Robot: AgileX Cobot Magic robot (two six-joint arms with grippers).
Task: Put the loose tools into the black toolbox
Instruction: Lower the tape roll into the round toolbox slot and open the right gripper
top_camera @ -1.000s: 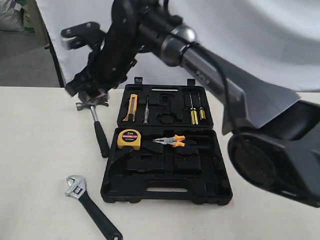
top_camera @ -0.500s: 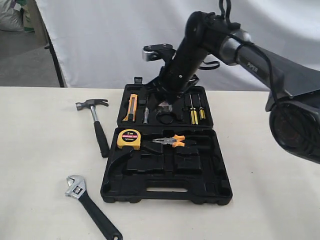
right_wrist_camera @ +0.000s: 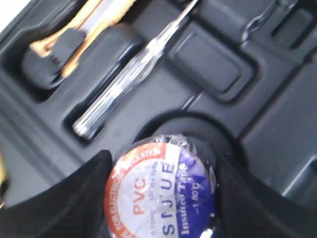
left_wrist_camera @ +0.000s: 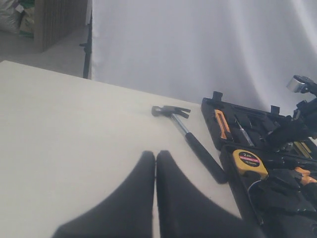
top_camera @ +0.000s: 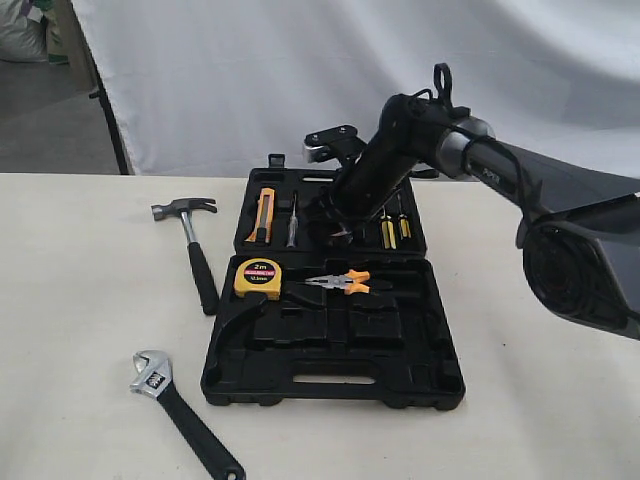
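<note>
Plainly, a cream tabletop (top_camera: 80, 330) bears the black toolbox (top_camera: 430, 385), white curtain (top_camera: 200, 80) behind.

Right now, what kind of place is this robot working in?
Probably a robot test room, not a real workshop: a plain pale table, a white sheet hung behind it, and one black toolbox laid open.

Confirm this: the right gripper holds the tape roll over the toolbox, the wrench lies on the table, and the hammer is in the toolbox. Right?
No. The hammer is not in the toolbox; it lies on the table beside it, as the exterior view shows. The rest is right.
</note>
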